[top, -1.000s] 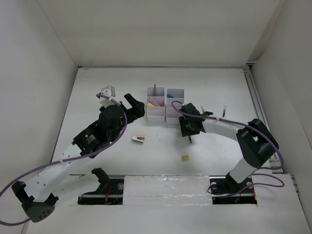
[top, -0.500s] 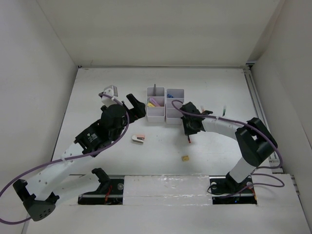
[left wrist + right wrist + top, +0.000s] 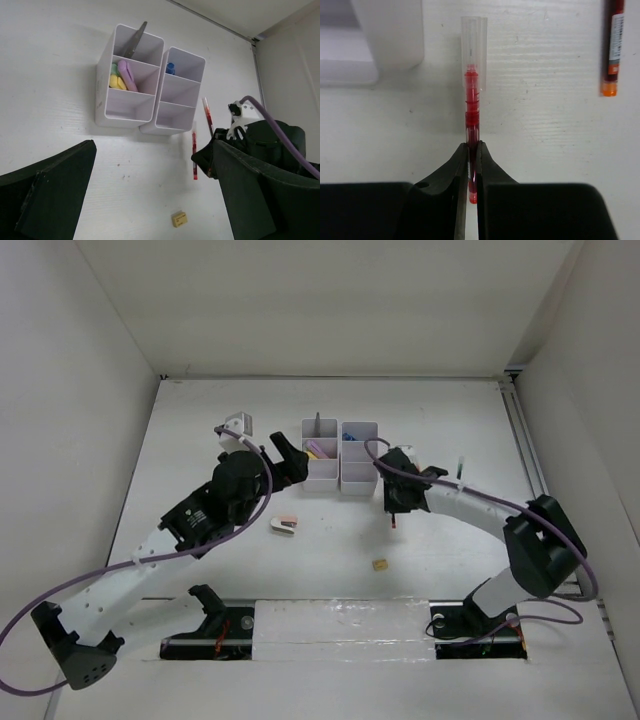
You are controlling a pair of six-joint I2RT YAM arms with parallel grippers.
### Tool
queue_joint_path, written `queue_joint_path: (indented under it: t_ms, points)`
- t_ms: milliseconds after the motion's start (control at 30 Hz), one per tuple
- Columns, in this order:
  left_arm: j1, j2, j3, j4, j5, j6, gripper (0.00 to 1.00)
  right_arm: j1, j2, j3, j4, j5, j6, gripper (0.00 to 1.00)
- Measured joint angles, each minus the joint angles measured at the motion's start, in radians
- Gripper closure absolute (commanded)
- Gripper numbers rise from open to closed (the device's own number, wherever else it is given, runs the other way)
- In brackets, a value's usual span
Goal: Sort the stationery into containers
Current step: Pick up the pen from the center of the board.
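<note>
Jaws first: on the right gripper (image 3: 395,508) they're being pinched together on a red pen (image 3: 394,522), while on the left gripper (image 3: 288,460) they're being held wide apart.

Top camera: the pen is being gripped just off the near right corner of the two joined white organisers (image 3: 322,480), above the table (image 3: 460,410). The left gripper is being hovered just beside the organisers' left wall. A white-pink stapler (image 3: 284,526) is being shown lying on the table near the left arm. A tiny tan eraser cube (image 3: 381,564) is being shown closer to the arm bases, well apart from the organisers.

Left wrist camera: the organisers are being framed between the two dark fingers (image 3: 55,195). Scissors (image 3: 136,39) are being propped at a tilt in the far compartment of the left organiser. A pink highlighter (image 3: 126,75) and a yellow highlighter (image 3: 116,83) are being held in its middle one. A blue-capped glue bottle (image 3: 170,68) is being glimpsed in the far compartment of the right organiser. A second red pen (image 3: 207,116) is being shown lying on the table just beside that organiser, apart from the gripped pen.

Right wrist camera: the gripped pen is being clamped near one end, with its clear cap (image 3: 473,45) being pointed away from the fingers. Can't tell if it's touching the table. An organiser corner is being caught at upper left, and the second pen at the upper right edge.
</note>
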Motion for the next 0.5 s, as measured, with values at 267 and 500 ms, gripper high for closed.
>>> queue_joint_path:
  t_ms: [267, 500]
  points:
    - [0.0, 0.021, -0.014, 0.135, 0.162, 0.043, 0.0, 0.107, -0.252, 0.0, 0.002, 0.071, 0.022, 1.0]
    - [0.0, 0.126, -0.049, 0.305, 0.389, 0.082, 0.0, 0.256, -0.5, -0.073, 0.109, 0.021, 0.014, 1.0]
